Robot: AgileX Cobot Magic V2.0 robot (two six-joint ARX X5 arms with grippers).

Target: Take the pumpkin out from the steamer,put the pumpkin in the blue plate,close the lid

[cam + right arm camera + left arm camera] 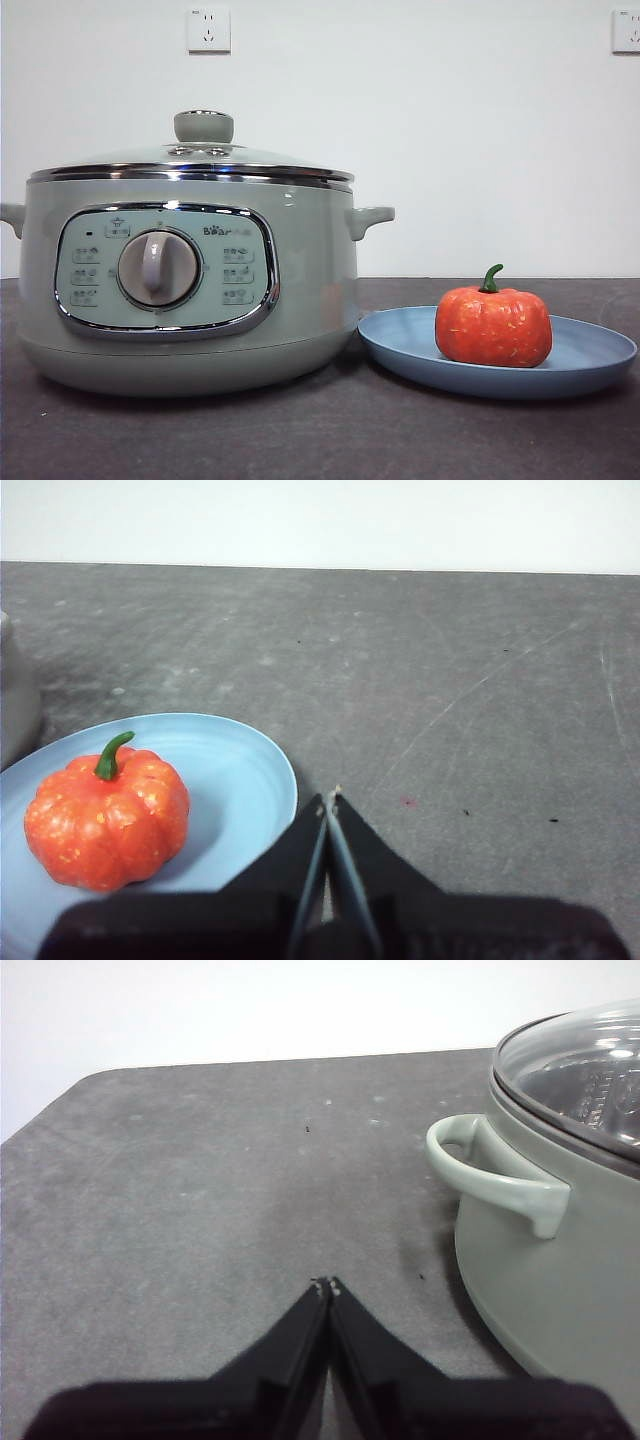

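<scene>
Your left gripper (327, 1285) is sitting clenched on nothing, jaws pressed tip to tip, hovering over bare table (220, 1190) beside the steamer (560, 1270) handle. Right gripper (330, 798) is doing the same, jaws together, just off the blue plate (240, 780) rim. Front cam isn't showing either arm; wrist cams only. Front is giving you the lid (200, 150) seated on the steamer w/ the dial panel facing. Pumpkin (493, 325) is resting upright in the plate, next to the steamer.

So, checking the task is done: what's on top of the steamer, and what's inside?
The lid sits on the steamer. Through the glass nothing clear shows inside.
</scene>
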